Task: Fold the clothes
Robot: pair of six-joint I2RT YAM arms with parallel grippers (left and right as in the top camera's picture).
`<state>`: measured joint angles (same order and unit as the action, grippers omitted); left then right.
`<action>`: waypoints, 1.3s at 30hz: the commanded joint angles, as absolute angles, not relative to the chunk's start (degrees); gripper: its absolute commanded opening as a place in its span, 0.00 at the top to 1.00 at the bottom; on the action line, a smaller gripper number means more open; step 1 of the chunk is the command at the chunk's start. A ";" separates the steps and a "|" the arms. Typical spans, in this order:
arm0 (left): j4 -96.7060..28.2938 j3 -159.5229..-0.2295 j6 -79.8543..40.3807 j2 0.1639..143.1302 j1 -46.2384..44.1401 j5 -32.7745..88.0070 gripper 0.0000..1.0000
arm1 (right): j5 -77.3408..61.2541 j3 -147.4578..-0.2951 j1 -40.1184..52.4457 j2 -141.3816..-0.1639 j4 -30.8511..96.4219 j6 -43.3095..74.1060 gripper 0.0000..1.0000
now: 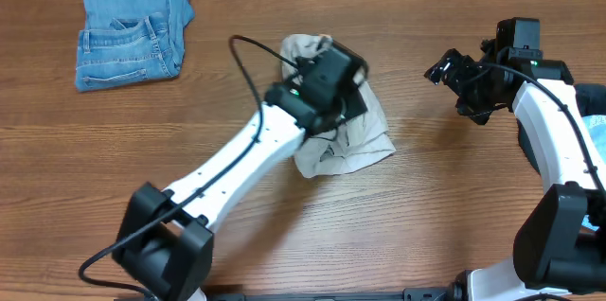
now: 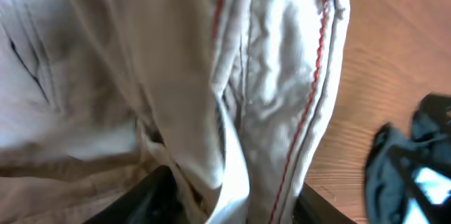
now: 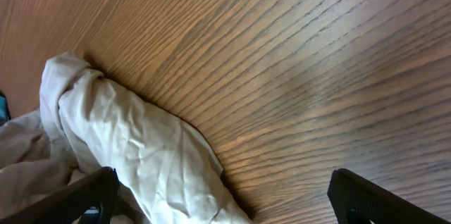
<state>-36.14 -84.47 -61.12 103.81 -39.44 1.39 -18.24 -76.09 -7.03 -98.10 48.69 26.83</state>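
The wooden worktop (image 1: 426, 206) carries everything. It is crossed by the white left arm (image 1: 237, 159), which reaches from the near edge to the middle, and by the right arm (image 1: 554, 121) at the right side.

The cream shorts (image 1: 350, 145) lie at the centre of the worktop in a crumpled heap, bunched and twisted, with no flat panel or straight fold edge to be seen. At the far left corner, well apart from them, a pair of denim shorts (image 1: 128, 41) lies flat in a tidy rectangle, back pocket up, and looks already folded. A light-blue piece (image 1: 599, 135) shows at the right edge, mostly hidden behind the right arm. Whether it is folded cannot be told.

The left hand (image 1: 336, 83) is in the air above the worktop, holding up part of the cream heap. In its wrist view the cloth fills the frame and runs down between the two dark fingers (image 2: 151, 196), so the hand appears about half closed on a gather of the shorts. The right hand (image 1: 456, 88) hovers over bare wood just beside the heap, its fingers spread wide and holding nothing.

A red-stitched seam (image 2: 310, 104) runs along the lifted fabric.

By this showing one garment is done. The cream shorts are at the start: they need spreading flat, then folding.
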 commanded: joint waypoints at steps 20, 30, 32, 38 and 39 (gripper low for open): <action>-60.12 -112.90 -34.96 97.73 -36.80 3.84 0.00 | -43.40 -89.32 -18.81 -94.39 63.33 9.67 0.02; -86.83 -112.22 -48.18 97.19 -4.10 3.77 0.00 | -44.53 -88.53 12.86 -94.41 61.49 12.38 0.96; -86.83 -112.20 -47.77 99.13 -4.40 3.70 0.00 | -43.68 -85.32 19.38 -94.83 55.64 13.85 0.96; -89.17 -112.20 -47.79 105.10 -4.56 4.97 0.00 | -31.38 -83.59 22.48 -106.50 53.93 18.09 0.96; -89.82 -112.20 -47.66 105.84 -4.56 4.97 0.00 | -28.73 -83.59 22.31 -108.60 55.53 18.02 0.96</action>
<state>-88.84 -112.42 -47.03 104.03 -4.14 4.36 -35.88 -84.01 22.70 -105.65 53.91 16.64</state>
